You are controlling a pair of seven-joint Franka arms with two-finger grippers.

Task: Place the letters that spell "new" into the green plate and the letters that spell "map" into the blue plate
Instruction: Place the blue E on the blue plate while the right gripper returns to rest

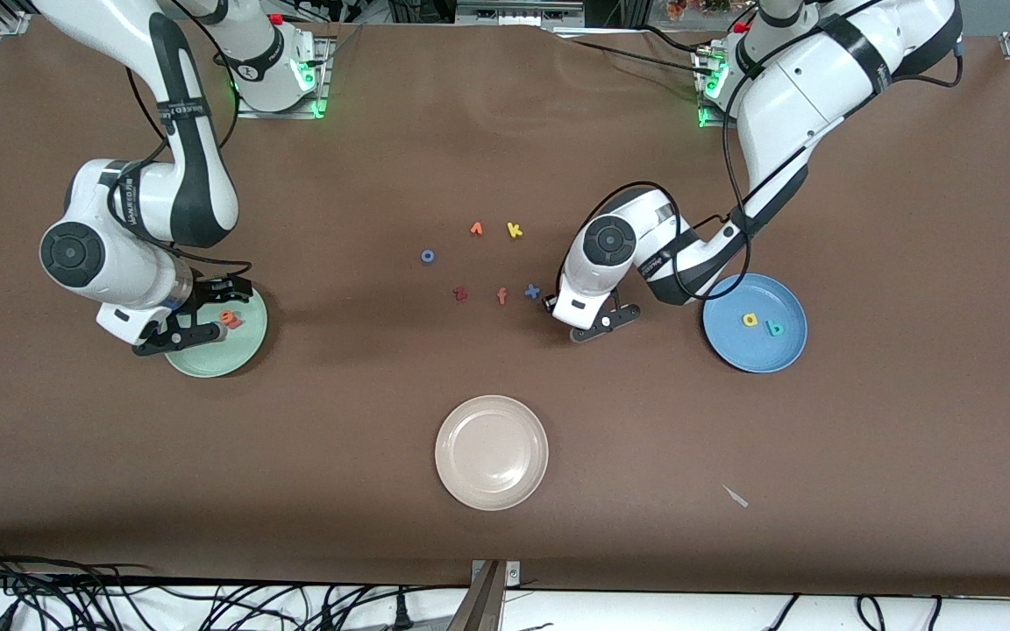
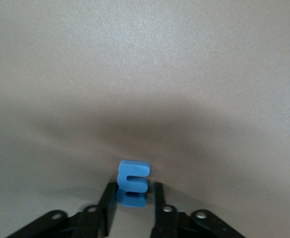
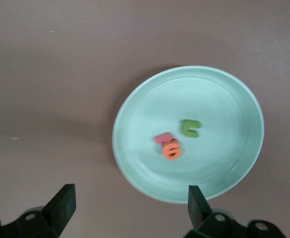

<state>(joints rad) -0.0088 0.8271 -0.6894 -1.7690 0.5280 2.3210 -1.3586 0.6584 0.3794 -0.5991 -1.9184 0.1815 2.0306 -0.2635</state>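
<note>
Three letters, n (image 3: 190, 128), e (image 3: 172, 149) and w (image 3: 163, 138), lie in the green plate (image 3: 135, 163) under the right gripper (image 3: 130, 206), jaws released. Blue plate (image 1: 790, 350) has a (image 1: 749, 320) and p (image 1: 773, 329); left gripper (image 2: 131, 206) is grasping the blue m (image 2: 133, 182) on the counter, at the plate's nine o'clock.

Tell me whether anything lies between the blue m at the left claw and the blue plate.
Nothing visible does. The left claw has its fingers on either side of the m, and only bare table lies between it and the blue plate, which already holds the a and p.
</note>
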